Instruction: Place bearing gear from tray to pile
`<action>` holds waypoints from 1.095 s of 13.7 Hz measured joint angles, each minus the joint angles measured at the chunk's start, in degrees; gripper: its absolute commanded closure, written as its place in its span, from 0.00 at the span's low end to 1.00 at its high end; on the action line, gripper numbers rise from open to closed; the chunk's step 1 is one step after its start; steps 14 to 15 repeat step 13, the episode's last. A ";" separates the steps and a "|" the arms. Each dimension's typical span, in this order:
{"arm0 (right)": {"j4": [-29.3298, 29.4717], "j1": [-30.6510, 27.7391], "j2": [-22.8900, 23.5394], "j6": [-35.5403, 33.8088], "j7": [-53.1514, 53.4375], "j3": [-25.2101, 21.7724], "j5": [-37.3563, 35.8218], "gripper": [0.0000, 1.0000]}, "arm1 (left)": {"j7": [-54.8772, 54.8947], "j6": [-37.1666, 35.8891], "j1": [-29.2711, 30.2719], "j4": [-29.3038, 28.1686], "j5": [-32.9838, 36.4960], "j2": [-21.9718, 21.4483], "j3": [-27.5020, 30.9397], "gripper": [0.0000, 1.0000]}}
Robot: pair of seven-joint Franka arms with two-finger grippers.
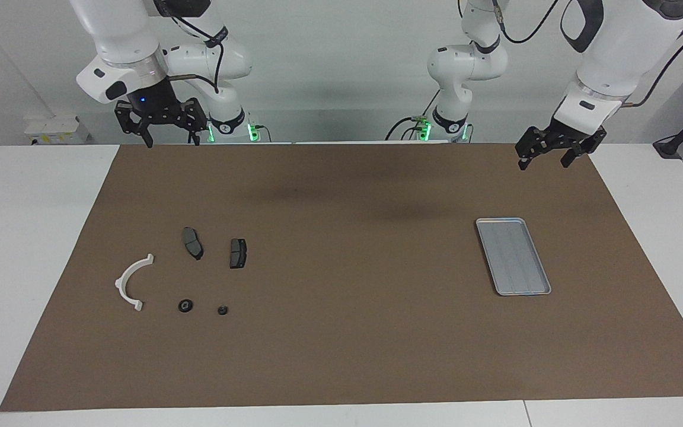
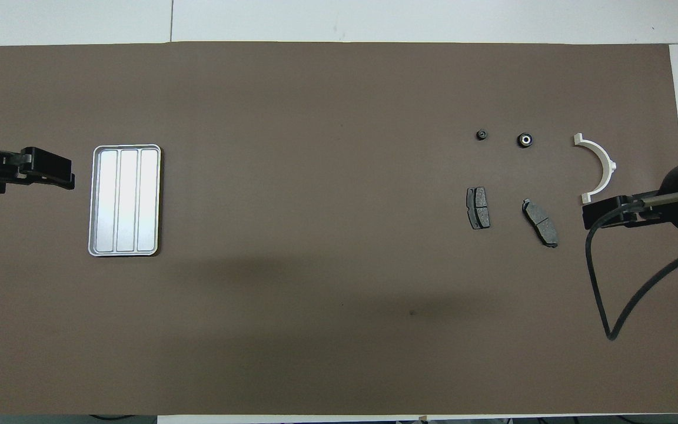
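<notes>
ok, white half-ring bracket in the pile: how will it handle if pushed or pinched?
The white half-ring bracket looks like thin plastic, so probably light and slightly springy. Lying flat on the brown mat, it would likely pivot rather than slide straight, and shouldn't roll.

1. The tray [image 1: 513, 256] lies on the mat [image 1: 347, 332] toward the left arm's end of the tabletop [image 1: 33, 237], with nothing in it.
2. The pile lies on the mat toward the right arm's end, well apart from the tray.
3. In the pile, two brake pads [image 1: 192, 242] [image 1: 238, 252] lie side by side, nearer to the robots than the other parts.
4. The bracket [image 1: 131, 283] lies beside them, closest to the right arm's end.
5. The gear [image 1: 185, 306] and a smaller round part [image 1: 222, 309] lie farther from the robots than the pads, near each other but apart.
</notes>
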 measured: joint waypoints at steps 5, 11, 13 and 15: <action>0.10 -0.02 0.00 -0.11 0.00 -0.09 0.00 0.00 | 0.00 0.00 0.00 0.00 0.00 -0.02 0.00 0.00; 0.71 -0.05 -0.23 -0.35 0.00 -0.24 -0.02 0.00 | 0.00 0.00 0.00 -0.01 0.00 -0.02 0.00 0.00; 0.72 -0.08 -0.25 -0.42 0.00 -0.44 -0.03 0.00 | 0.00 0.00 0.00 -0.01 0.00 -0.02 0.00 0.00; 0.72 -0.08 -0.25 -0.42 0.00 -0.44 -0.03 0.00 | 0.00 0.00 0.00 -0.01 0.00 -0.02 0.00 0.00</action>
